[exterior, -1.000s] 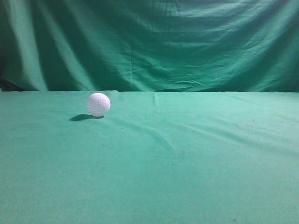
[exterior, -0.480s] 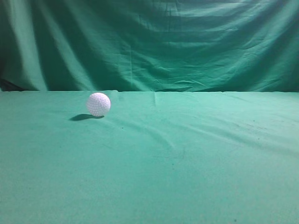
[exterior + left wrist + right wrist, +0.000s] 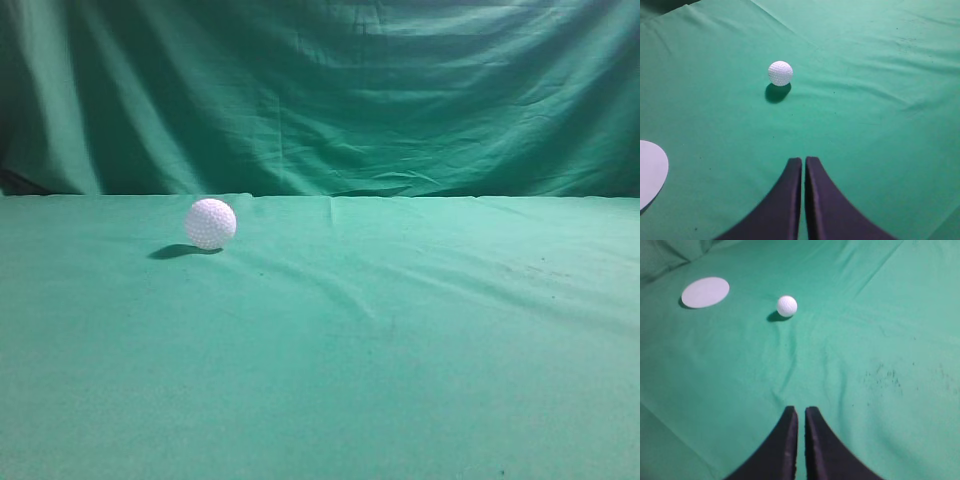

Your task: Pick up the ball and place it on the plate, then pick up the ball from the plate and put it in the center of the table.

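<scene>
Ball [image 3: 211, 223] sits alone on the table [image 3: 420, 380], plate [image 3: 705, 292] well apart. Both claws, left [image 3: 803, 162] and right [image 3: 801, 412], are pinched closed, holding nothing.

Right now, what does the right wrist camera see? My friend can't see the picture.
A small white dimpled ball sits on the green cloth table, apart from a flat white plate to its left. The shut black right gripper pokes in from the bottom edge.
</scene>
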`<state>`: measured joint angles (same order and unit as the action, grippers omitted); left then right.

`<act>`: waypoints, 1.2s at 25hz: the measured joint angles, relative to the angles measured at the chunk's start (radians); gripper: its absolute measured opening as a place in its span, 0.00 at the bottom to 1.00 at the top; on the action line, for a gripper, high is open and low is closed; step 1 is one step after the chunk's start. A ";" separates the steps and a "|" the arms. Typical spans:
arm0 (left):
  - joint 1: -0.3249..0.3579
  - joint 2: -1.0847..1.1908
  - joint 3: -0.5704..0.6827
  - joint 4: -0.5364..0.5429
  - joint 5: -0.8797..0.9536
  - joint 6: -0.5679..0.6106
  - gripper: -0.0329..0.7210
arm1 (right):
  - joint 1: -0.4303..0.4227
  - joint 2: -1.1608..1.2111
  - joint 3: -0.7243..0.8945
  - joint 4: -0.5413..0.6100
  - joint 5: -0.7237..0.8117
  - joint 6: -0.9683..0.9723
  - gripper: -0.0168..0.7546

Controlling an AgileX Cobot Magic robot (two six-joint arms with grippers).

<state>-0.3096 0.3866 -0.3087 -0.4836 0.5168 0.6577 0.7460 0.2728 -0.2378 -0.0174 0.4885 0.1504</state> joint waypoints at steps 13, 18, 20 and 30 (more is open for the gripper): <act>0.000 0.000 0.000 0.000 0.000 0.000 0.04 | -0.166 -0.084 0.057 -0.067 -0.079 -0.087 0.02; 0.000 0.000 0.000 0.002 0.000 0.000 0.04 | -0.396 -0.212 0.152 -0.026 -0.135 -0.101 0.02; 0.000 0.000 0.000 0.002 0.000 0.000 0.04 | -0.479 -0.258 0.193 -0.001 -0.148 -0.101 0.02; 0.000 0.000 0.000 0.002 0.000 0.000 0.04 | -0.638 -0.281 0.265 0.038 -0.164 -0.118 0.02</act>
<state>-0.3096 0.3866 -0.3087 -0.4817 0.5168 0.6577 0.1085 -0.0087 0.0274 0.0209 0.3243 0.0327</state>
